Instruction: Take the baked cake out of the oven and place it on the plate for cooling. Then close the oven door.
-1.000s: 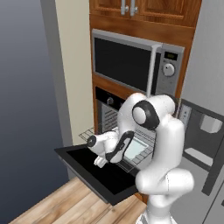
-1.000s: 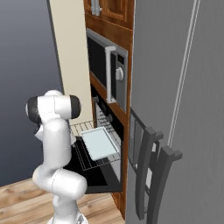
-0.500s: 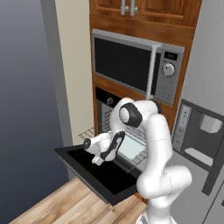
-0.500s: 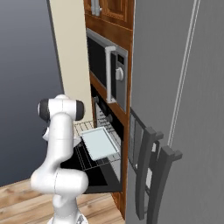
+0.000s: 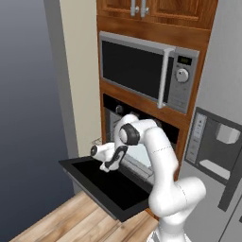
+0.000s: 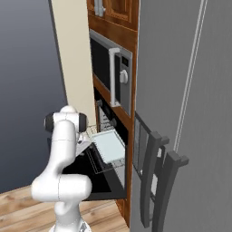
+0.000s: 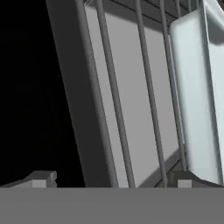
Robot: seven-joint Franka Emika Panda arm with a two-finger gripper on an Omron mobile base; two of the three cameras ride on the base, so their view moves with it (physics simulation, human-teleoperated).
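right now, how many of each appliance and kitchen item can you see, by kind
oven, door down: 1
microwave: 1
fridge: 1
wire rack: 1
pale tray on the rack: 1
upper wood cabinet: 1
robot hand, open: 1
total: 7

Black glossy glass-fronted oven door (image 5: 106,182): smooth, faint sheen. Grey metal wire rack (image 7: 131,109): thin smooth bars, matt. Pale blue-white rectangular tray (image 6: 110,146): smooth, satin. Brushed silver metal microwave (image 5: 150,69). Reddish-brown wood cabinetry (image 5: 156,19): semi-gloss. Light plank wood floor (image 5: 71,222): matt.
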